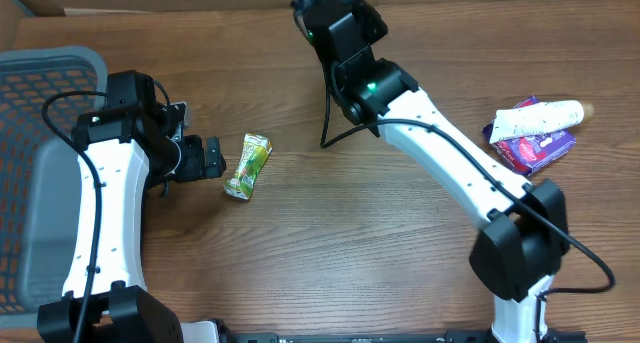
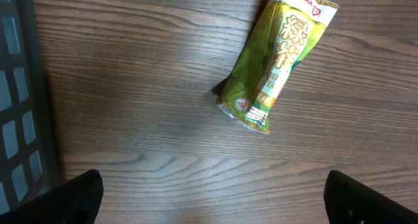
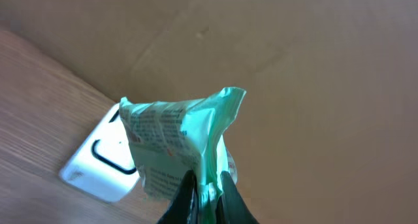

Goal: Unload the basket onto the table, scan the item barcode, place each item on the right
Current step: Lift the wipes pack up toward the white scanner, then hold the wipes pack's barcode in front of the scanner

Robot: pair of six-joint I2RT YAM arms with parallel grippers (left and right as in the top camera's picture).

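Near left, the left gripper (image 1: 208, 155) stands wide open and empty, just beside a green sachet (image 2: 277, 61) lying flat on the brown wood-grain table (image 1: 330, 243). The sachet's label reads "POKKA" above Chinese characters. A grey mesh basket (image 1: 40, 93) sits at the left edge. A white tube (image 1: 545, 116) and a purple pack (image 1: 535, 148) lie at right. Far centre, the right gripper (image 3: 206, 198) pinches a crumpled mint-green and white packet (image 3: 176, 139), its print unreadable. A flat white device (image 3: 98, 162) lies behind it, before a cardboard wall (image 3: 313, 67).
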